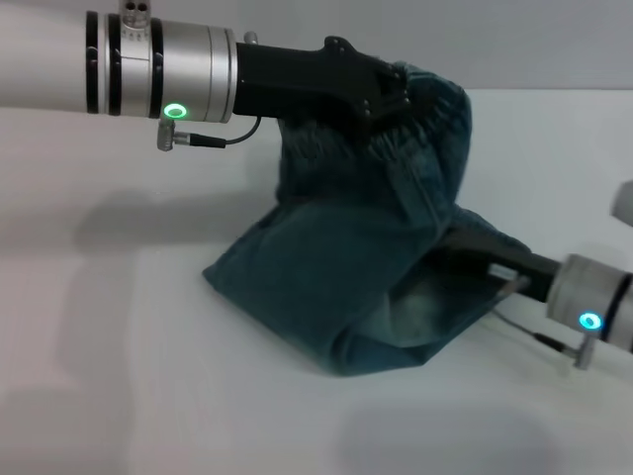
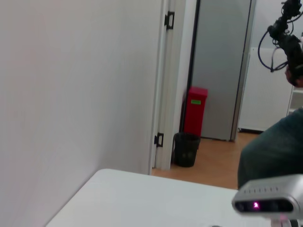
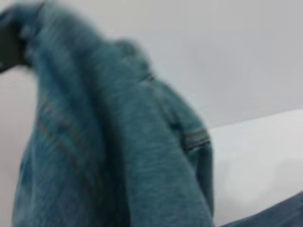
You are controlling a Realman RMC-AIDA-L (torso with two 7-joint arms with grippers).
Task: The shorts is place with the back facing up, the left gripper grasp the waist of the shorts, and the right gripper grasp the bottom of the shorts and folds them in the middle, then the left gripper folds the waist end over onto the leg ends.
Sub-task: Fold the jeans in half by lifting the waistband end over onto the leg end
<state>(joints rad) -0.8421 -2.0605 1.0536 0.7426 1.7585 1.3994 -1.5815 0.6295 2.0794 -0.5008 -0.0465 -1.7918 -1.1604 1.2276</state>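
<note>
The shorts sit in the middle of the white surface, partly lifted up. The left tool reaches in from the robot's left and holds the ruffled waist up high, pinched tight between its black fingers. It holds the waist up so the cloth can be carried over and laid down on the leg ends. The lower part of the shorts rests on the surface in a soft, thick heap, so the first fold looks done. The right tool comes in low from the robot's right, and its front part is tucked in under the cloth. I think it is there to keep the bottom of the shorts from sliding, but the cloth hides its tips, so I cannot tell if they are wide or pinched. The right wrist view shows only blue-green denim hanging close by, with a stitched seam on it. There is 1 pair of shorts, and there are 2 arms, each with 1 small light, green on the left arm and blue on the right. Behind the surface, the left wrist view shows 1 red bin and 1 black bin on a wooden floor by a door.
</note>
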